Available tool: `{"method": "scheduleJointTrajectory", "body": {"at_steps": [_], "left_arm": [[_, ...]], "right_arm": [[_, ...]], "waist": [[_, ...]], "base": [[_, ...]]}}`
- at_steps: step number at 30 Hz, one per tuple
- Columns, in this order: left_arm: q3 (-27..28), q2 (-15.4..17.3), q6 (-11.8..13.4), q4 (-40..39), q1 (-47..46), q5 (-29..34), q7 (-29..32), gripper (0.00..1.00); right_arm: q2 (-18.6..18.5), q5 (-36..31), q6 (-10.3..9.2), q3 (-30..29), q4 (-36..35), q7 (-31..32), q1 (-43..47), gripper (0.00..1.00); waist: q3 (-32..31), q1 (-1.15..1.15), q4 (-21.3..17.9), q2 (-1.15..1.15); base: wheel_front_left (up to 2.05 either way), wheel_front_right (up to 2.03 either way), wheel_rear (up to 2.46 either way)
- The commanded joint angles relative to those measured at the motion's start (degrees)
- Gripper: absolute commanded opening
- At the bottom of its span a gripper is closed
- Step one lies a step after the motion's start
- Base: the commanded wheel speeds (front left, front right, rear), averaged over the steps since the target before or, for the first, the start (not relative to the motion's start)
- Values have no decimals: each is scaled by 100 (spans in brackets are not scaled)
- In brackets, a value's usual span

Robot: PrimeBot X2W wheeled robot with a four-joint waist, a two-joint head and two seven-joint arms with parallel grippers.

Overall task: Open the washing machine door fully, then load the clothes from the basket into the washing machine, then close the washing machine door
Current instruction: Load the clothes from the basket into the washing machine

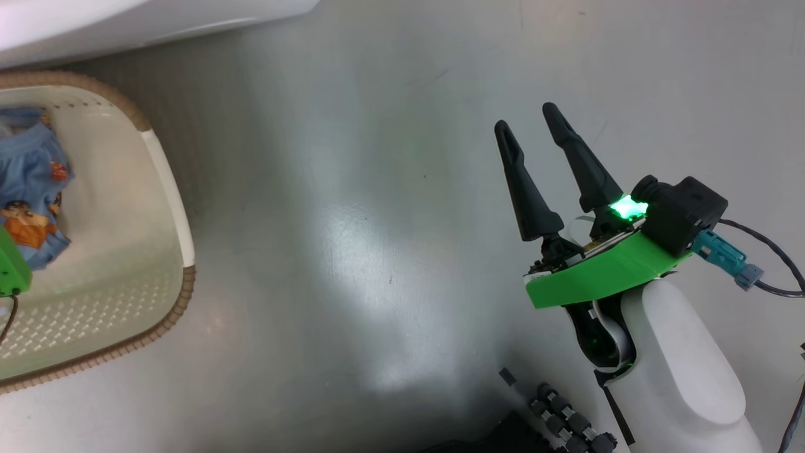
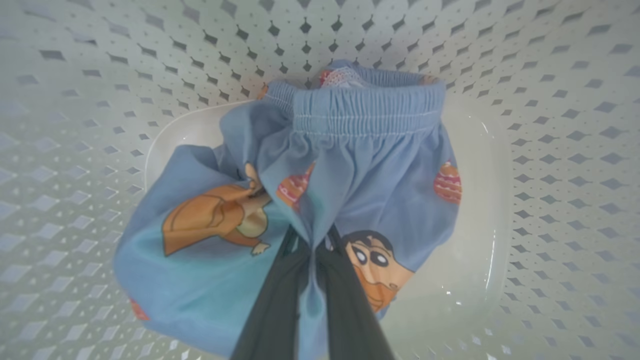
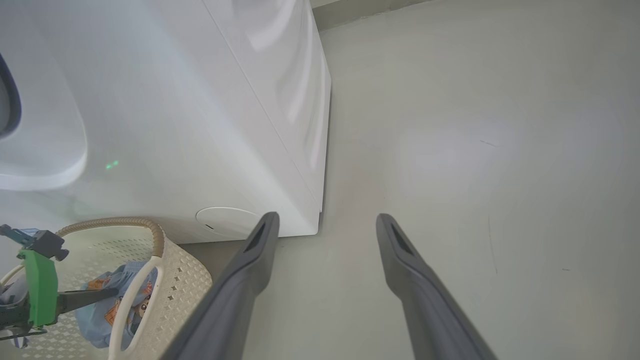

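At your left, the perforated cream basket (image 1: 167,182), brown woven-look rim cut off, holds soft blue cartoon-print clothes (image 2: 360,165). Your left end effector (image 2: 312,238) pinches a gathered fold, tips buried in cloth. At right, your right end effector (image 1: 527,118) hangs spread above the glossy grey floor (image 1: 352,220).

One basket (image 1: 168,189), one blue garment (image 2: 370,165), one washing machine (image 3: 225,125), two tools: left tool (image 2: 312,236), right tool (image 1: 527,118).
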Motion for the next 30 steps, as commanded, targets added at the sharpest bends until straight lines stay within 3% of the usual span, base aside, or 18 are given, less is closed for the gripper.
{"method": "scheduleJointTrajectory", "body": {"at_steps": [1, 16, 30], "left_arm": [[83, 322, -8, 3, 89, -61, -38, 0], [-15, -191, -8, -296, 785, -810, -743, 0], [-243, -324, -8, -1097, 1606, -1078, -1084, 0]], "right_arm": [[47, 9, 9, 116, -115, -43, 162, 100], [-18, -138, 9, -133, 73, -43, 287, 100], [-352, -33, 9, -305, 290, -43, 859, 100]], "waist": [[-40, 0, 11, 0], [-992, 0, 467, 0], [-2337, 0, 919, 0]], "base": [[0, 0, 0], [0, 0, 0], [0, 0, 0]]}}
